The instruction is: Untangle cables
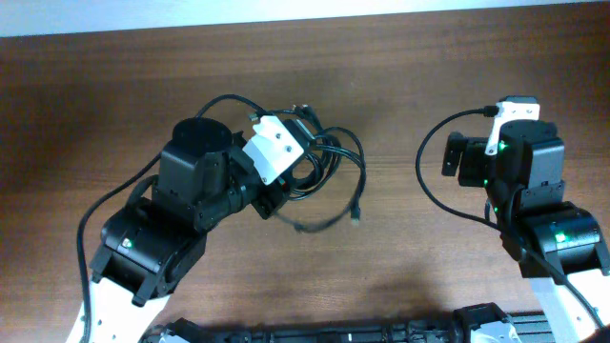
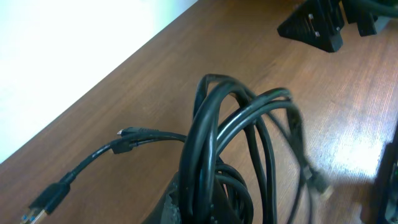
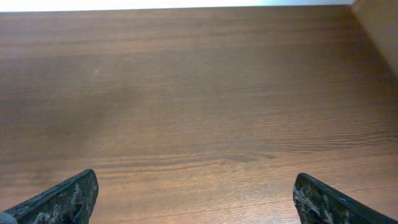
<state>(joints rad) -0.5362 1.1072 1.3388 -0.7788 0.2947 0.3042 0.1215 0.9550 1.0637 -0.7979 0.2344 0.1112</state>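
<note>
The cables [image 1: 329,167] hang bunched above the bench [image 1: 410,276], left of its middle and nearer its far edge than its near one. The left end effector [image 1: 274,198] sits at the near-left side of the bundle, holding it. One loose end [image 1: 356,215] trails out to the right of the bundle, towards the near edge. The right end effector [image 3: 194,183] is well apart to the right, above the bench.

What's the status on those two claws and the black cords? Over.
Left gripper shut on cables, tangled. Right gripper open, empty, over table. Nothing in the way.
</note>
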